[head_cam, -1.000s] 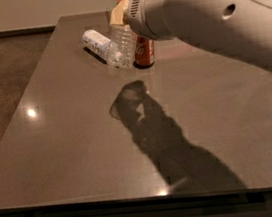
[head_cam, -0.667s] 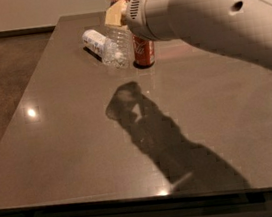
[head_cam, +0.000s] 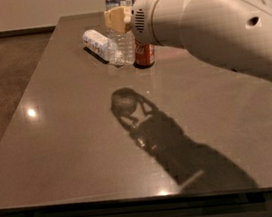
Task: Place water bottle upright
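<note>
The water bottle (head_cam: pixel 125 40) is clear and ribbed, with an orange-red and blue label band near its top. It stands upright at the far side of the table, its cap cut off by the top edge of the view. My gripper (head_cam: pixel 116 20) is at the bottle's upper part, beige fingers (head_cam: pixel 113 18) shut on it from the right. The bottle's base is low, next to the lying bottle. I cannot tell whether it touches the table. Its shadow falls on the middle of the table.
A shorter bottle with a white label (head_cam: pixel 97 41) lies on its side just left of the water bottle. A red can (head_cam: pixel 144 54) stands right behind it, under my arm. The grey table (head_cam: pixel 70 140) reaches to the near edge; floor lies to the left.
The water bottle has gone from tilted to upright in my gripper. The arm and its shadow have shifted slightly right.
</note>
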Action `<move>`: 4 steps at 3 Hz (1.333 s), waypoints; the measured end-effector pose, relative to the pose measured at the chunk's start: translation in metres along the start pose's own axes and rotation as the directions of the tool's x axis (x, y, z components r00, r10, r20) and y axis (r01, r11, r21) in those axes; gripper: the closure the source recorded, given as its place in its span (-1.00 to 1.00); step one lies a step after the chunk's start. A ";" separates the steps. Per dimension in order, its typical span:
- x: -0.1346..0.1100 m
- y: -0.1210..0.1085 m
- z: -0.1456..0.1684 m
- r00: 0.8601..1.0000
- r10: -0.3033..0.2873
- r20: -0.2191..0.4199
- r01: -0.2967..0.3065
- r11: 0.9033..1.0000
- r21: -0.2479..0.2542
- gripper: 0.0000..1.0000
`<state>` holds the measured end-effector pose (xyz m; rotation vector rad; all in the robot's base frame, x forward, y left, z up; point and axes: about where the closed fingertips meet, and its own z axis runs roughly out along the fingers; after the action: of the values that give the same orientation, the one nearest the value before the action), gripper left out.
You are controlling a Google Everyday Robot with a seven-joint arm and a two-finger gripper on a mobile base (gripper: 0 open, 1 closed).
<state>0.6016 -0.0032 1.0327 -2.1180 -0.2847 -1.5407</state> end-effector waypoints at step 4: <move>-0.014 -0.003 -0.001 0.987 -0.140 -0.075 0.145 0.987 0.069 1.00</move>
<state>0.5951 0.0008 1.0211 -2.0200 -0.4707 -1.6543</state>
